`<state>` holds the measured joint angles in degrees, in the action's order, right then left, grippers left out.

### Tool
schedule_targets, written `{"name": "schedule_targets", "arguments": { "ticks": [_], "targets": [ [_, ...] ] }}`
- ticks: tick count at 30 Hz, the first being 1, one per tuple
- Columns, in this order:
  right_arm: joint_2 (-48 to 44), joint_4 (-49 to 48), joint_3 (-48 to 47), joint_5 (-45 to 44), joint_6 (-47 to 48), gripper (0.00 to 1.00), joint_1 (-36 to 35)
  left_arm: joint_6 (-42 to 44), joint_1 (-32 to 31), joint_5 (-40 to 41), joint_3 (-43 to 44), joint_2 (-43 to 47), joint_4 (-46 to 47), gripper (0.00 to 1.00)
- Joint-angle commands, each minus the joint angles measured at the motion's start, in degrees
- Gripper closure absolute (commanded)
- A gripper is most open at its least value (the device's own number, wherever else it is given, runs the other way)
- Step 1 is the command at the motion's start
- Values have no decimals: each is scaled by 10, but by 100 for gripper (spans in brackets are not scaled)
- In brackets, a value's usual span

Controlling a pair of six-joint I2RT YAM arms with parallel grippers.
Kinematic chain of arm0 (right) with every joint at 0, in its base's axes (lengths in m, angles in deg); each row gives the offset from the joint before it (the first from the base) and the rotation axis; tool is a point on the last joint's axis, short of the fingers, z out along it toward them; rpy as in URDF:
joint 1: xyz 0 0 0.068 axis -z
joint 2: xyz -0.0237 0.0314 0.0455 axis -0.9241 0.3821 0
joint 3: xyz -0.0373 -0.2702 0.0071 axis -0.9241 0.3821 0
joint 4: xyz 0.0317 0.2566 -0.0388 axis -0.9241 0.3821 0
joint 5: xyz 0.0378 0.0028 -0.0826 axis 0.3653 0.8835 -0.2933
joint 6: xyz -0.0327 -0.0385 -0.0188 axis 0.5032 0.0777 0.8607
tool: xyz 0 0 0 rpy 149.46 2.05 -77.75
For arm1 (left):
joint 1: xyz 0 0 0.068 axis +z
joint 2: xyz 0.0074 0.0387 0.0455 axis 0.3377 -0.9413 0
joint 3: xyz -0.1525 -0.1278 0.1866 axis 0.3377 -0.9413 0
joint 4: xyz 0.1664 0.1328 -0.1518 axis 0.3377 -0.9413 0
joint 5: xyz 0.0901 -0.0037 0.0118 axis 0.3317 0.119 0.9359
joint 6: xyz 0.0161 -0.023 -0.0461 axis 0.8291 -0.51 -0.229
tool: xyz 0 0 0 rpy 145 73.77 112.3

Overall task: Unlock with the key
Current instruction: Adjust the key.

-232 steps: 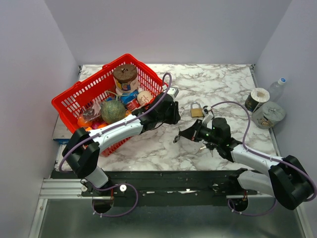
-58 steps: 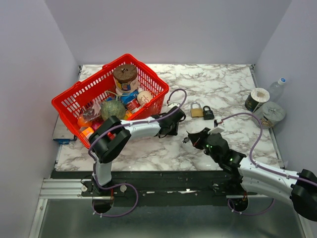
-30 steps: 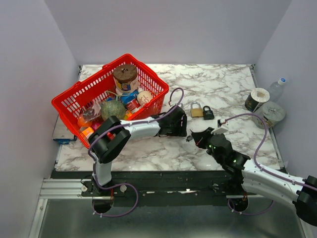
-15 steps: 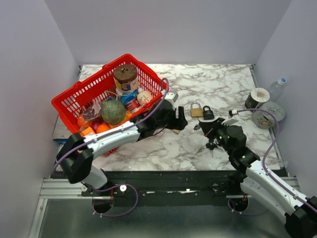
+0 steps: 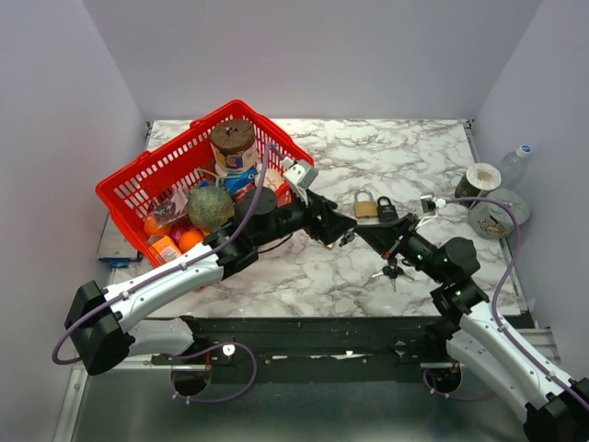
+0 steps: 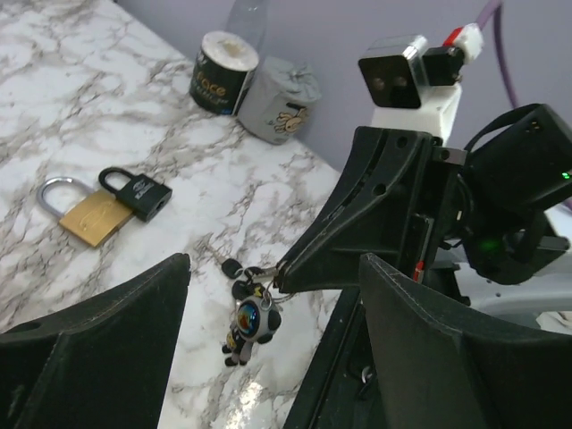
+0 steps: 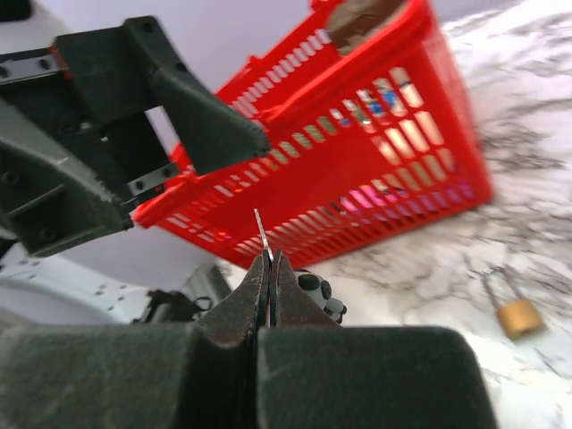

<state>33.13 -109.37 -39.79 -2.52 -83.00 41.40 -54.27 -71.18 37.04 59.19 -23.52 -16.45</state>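
My right gripper is shut on a thin key, whose blade pokes up past the tips. A small round charm figure hangs below the right gripper. That charm dangles well above the marble. My left gripper is open, its fingers to either side of the right gripper's tip, touching nothing. A brass padlock and a black padlock lie side by side on the table beyond both grippers.
A red basket full of groceries stands at the left back. At the right edge are a tape roll, a grey tin and a bottle. The table's front edge runs below both arms.
The left arm has lifted and swung right, its jaws now open around the right gripper's tip. The right gripper has risen higher with the key and its charm.
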Motion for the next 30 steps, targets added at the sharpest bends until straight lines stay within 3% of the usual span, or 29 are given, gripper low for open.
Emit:
{"name": "schedule_targets", "arguments": {
  "ticks": [1,6,14,18,22,28,30],
  "targets": [
    [11,-105,-20,93,-50,99,3,16,4,-47,-8,17,41,17],
    [12,-135,-20,103,-68,99,2,-5,5,-95,-6,2,63,24],
    [10,-154,-11,94,-83,99,3,-39,5,-126,-16,-9,98,48],
    [13,-164,-7,91,-89,99,4,-45,5,-136,-16,-14,104,51],
    [20,-167,-6,91,-89,99,5,-48,5,-133,-17,-15,106,79],
    [26,-167,2,90,-85,99,5,-45,5,-122,-14,-15,96,100],
    [27,-167,4,91,-83,99,6,-43,5,-114,-14,-12,91,100]
  ]
}}
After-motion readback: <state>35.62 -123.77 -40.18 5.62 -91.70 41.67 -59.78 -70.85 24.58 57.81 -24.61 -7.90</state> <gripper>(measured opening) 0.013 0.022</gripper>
